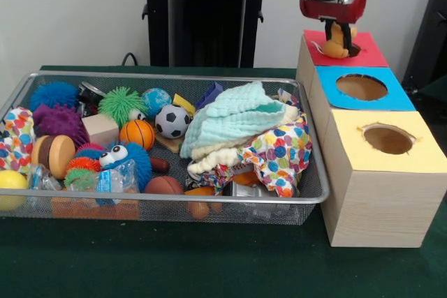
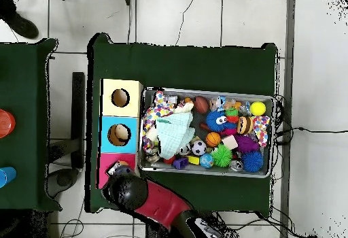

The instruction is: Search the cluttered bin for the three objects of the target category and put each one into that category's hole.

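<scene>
So the red-and-black gripper [image 1: 337, 41] sits right over the red-topped wooden box [image 1: 370, 54], clamped on a small orange-tan toy [image 1: 335, 45] that hangs at the round hole, which it hides. I'd say this drop is nearly done. The wide silver wire-mesh bin [image 1: 209, 78] beside the boxes is packed with balls, cloths and fuzzy toys, so there's probably more searching left.

Front camera faces the robot low and close; overhead looks straight down; both share the bin [image 1: 318, 197] [image 2: 268, 99].
</scene>
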`<state>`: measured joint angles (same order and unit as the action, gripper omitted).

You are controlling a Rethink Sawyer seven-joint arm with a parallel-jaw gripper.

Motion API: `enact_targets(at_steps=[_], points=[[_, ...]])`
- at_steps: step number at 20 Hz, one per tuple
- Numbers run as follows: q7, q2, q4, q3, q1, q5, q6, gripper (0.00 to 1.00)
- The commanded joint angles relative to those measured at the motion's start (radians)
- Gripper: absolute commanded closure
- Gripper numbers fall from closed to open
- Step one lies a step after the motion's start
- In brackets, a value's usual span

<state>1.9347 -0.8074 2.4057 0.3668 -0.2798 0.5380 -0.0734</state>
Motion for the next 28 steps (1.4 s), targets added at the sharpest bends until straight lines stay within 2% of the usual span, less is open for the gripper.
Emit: enact_targets(at_steps=[1,4,9,15,17,18,20,21,24,26,28], points=[[0.383,0.149,-0.004,0.097,0.017,-0.008,0.229,1.0],[0.423,0.136,0.01,0.111,0.032,-0.004,0.23,1.0],[0.462,0.073,0.04,0.114,0.054,0.015,0.172,1.0],[0.514,0.064,0.053,0.122,0.078,-0.008,0.182,1.0],[0.507,0.076,0.044,0.106,0.083,-0.017,0.182,1.0],[0.465,0.067,0.026,0.053,0.112,-0.01,0.159,1.0],[0.45,0.063,0.017,0.021,0.135,-0.011,0.165,1.0],[0.443,0.061,0.012,0.005,0.146,-0.011,0.168,0.0],[0.414,0.029,-0.003,-0.073,0.214,0.017,0.158,0.0],[0.438,0.009,0.009,-0.049,0.199,0.012,0.128,0.0],[0.447,-0.014,0.014,-0.059,0.207,0.018,0.11,0.0]])
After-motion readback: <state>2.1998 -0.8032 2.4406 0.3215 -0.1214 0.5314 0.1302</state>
